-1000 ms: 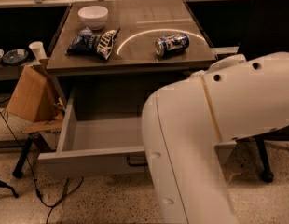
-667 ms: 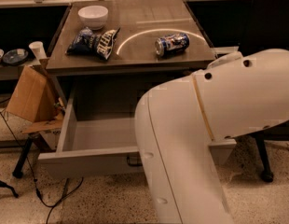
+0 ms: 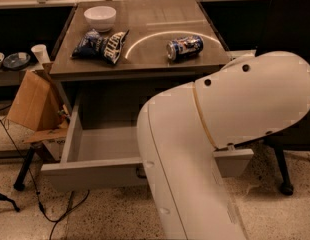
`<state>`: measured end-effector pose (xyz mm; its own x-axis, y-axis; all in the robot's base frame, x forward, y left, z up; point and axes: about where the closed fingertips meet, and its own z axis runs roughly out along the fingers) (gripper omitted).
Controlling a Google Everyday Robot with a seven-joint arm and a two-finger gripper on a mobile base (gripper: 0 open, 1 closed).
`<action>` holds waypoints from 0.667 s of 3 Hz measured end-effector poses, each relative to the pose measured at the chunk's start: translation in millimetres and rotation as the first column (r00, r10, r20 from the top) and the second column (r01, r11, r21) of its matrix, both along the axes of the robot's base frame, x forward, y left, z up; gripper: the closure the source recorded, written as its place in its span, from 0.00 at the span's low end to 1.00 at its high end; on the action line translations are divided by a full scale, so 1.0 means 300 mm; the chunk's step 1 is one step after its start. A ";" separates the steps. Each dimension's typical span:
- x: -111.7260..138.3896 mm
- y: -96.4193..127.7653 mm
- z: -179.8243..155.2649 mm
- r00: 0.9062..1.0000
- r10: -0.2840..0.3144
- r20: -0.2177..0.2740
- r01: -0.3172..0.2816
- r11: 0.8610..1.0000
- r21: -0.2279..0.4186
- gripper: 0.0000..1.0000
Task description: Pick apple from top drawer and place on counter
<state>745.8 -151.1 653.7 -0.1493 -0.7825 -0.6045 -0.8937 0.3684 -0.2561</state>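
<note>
The top drawer (image 3: 90, 171) stands pulled open under the counter (image 3: 150, 46). Its visible left part is bare grey floor. The apple is not in view; my white arm (image 3: 205, 144) covers the drawer's right part. The gripper is not in view, hidden behind or beyond the arm. The drawer's dark handle (image 3: 140, 172) peeks out at the arm's left edge.
On the counter lie a blue soda can (image 3: 184, 47) on its side, a blue chip bag (image 3: 102, 44) and a white bowl (image 3: 100, 17). A cardboard box (image 3: 32, 104) leans at the left. A black chair (image 3: 290, 44) stands at the right. Cables (image 3: 25, 184) run on the floor.
My arm has swung further left across the view and covers more of the drawer's right side. Nothing on the counter has moved.
</note>
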 end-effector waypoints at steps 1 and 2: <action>0.004 0.003 -0.029 1.000 0.012 -0.021 -0.012 1.000 -0.007 0.00; 0.016 -0.004 -0.048 0.999 0.011 -0.034 -0.011 1.000 -0.009 0.03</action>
<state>750.6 -152.4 639.2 -0.1614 -0.7898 -0.5918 -0.9059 0.3564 -0.2286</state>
